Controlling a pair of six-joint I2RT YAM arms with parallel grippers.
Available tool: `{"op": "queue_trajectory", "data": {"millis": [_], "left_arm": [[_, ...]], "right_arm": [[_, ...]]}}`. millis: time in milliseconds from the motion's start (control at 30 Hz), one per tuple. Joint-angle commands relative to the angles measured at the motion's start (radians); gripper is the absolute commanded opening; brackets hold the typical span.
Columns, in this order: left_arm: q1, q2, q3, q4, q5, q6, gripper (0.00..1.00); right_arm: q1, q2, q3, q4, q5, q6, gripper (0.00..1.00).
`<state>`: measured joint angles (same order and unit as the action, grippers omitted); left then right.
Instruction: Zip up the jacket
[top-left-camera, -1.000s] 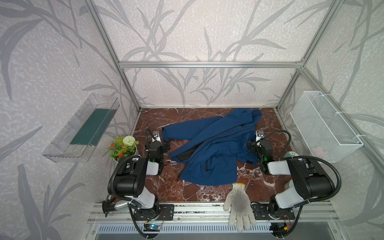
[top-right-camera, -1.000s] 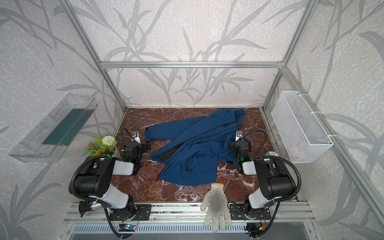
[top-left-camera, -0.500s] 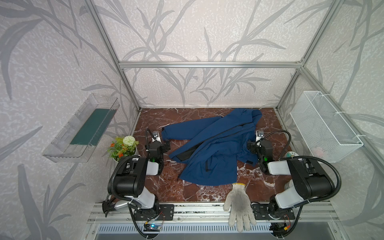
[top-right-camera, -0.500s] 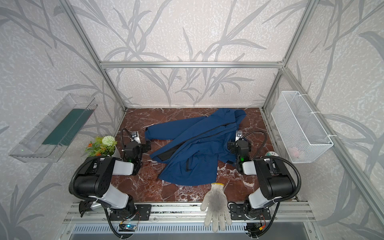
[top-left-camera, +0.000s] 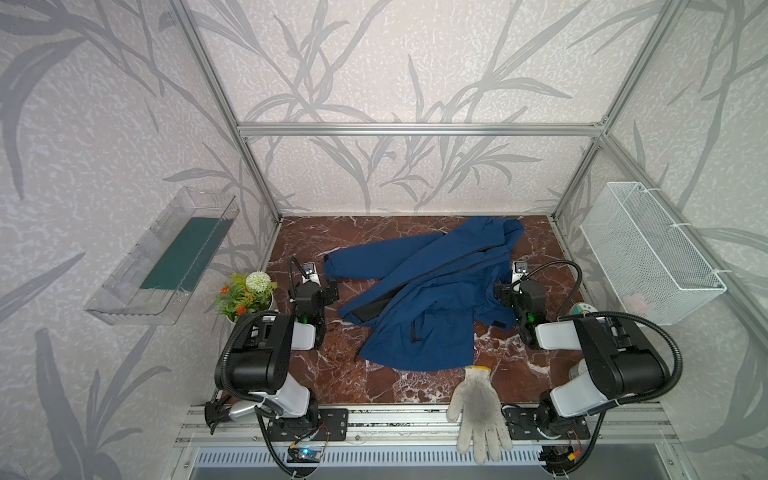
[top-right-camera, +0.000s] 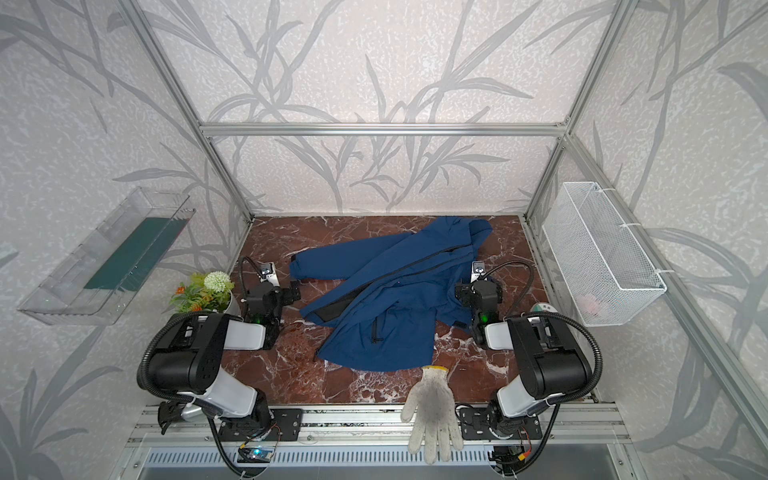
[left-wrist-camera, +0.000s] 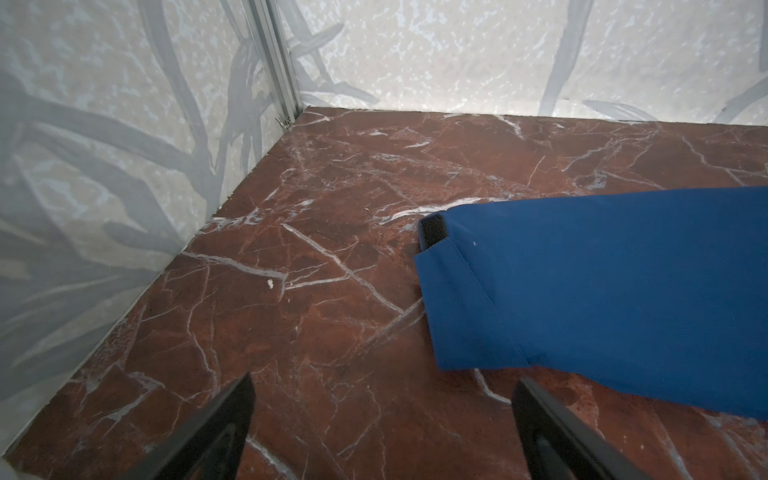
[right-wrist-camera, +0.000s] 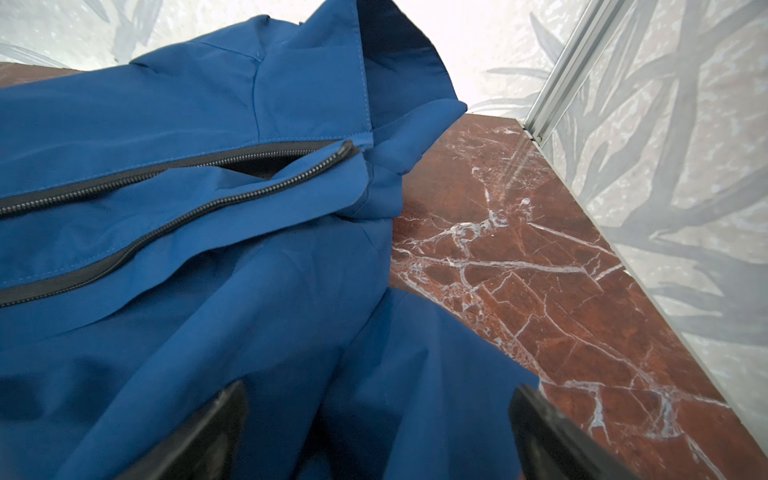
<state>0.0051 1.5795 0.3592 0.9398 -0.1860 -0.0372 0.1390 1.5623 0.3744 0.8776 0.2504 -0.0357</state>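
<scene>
the jacket (top-left-camera: 424, 299) lies crumpled from the middle of the table (top-left-camera: 332, 374) to its back right corner, zipper (right-wrist-camera: 208, 205) apart. left gripper (left-wrist-camera: 382, 384) gapes wide, empty, just beside a cuff (left-wrist-camera: 457, 299). right gripper (right-wrist-camera: 378, 392) gapes wide over the fabric, gripping nothing. a glove (top-left-camera: 478, 407) lies at the front edge.

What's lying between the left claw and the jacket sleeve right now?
Nothing but bare marble tabletop. The left wrist view shows the open left claw just short of the cuff of the jacket, with only red stone between them.
</scene>
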Motion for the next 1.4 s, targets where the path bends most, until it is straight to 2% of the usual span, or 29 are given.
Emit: {"op": "queue_trajectory", "data": {"millis": [0, 33, 67, 133, 167, 233, 300, 400, 433, 533, 633, 733, 867, 933, 1067, 1200, 1367], "left_arm": [[-0.018, -0.107, 0.037, -0.099, -0.021, 0.016, 0.99], [-0.036, -0.159, 0.06, -0.187, -0.028, 0.032, 0.99], [-0.05, -0.225, 0.108, -0.338, -0.035, 0.029, 0.97], [-0.056, -0.334, 0.236, -0.69, -0.047, -0.081, 0.94], [-0.054, -0.368, 0.3, -0.843, -0.056, -0.137, 0.94], [-0.055, -0.407, 0.395, -1.096, -0.076, -0.27, 0.93], [-0.054, -0.432, 0.447, -1.263, 0.024, -0.357, 0.92], [-0.054, -0.48, 0.433, -1.342, 0.186, -0.402, 0.92], [-0.054, -0.495, 0.426, -1.359, 0.226, -0.41, 0.92], [-0.053, -0.522, 0.412, -1.395, 0.328, -0.47, 0.92], [-0.048, -0.524, 0.399, -1.414, 0.439, -0.506, 0.92], [-0.031, -0.512, 0.382, -1.402, 0.548, -0.543, 0.92], [0.03, -0.478, 0.341, -1.35, 0.668, -0.615, 0.91], [0.08, -0.458, 0.33, -1.326, 0.747, -0.642, 0.91], [0.172, -0.429, 0.327, -1.304, 0.805, -0.665, 0.91], [0.234, -0.369, 0.332, -1.257, 0.861, -0.681, 0.91], [0.312, -0.259, 0.399, -1.279, 0.939, -0.64, 0.91]], "right_arm": [[0.015, -0.069, -0.012, 0.055, -0.015, -0.039, 0.99], [0.037, -0.131, 0.007, -0.038, 0.025, -0.041, 0.99], [0.057, -0.211, 0.059, -0.239, 0.076, -0.009, 0.99], [0.07, -0.329, 0.209, -0.682, 0.048, 0.103, 0.99], [0.082, -0.355, 0.272, -0.845, 0.019, 0.167, 0.99], [0.156, -0.398, 0.374, -1.081, 0.044, 0.297, 0.99], [0.304, -0.426, 0.443, -1.227, 0.082, 0.376, 0.99], [0.523, -0.423, 0.511, -1.327, 0.263, 0.423, 0.99], [0.558, -0.415, 0.539, -1.37, 0.276, 0.459, 0.99], [0.616, -0.376, 0.621, -1.464, 0.15, 0.611, 0.99], [0.728, -0.322, 0.673, -1.477, 0.046, 0.824, 0.99], [0.833, -0.263, 0.684, -1.396, -0.003, 0.986, 0.99], [0.877, -0.167, 0.67, -1.23, -0.085, 1.15, 0.99], [0.916, -0.106, 0.675, -1.12, -0.129, 1.18, 1.0], [0.955, 0.029, 0.789, -1.1, -0.154, 1.197, 0.99], [0.962, 0.138, 0.829, -0.926, -0.23, 1.26, 0.96], [0.964, 0.309, 0.955, -0.883, -0.265, 1.271, 0.88]]}}
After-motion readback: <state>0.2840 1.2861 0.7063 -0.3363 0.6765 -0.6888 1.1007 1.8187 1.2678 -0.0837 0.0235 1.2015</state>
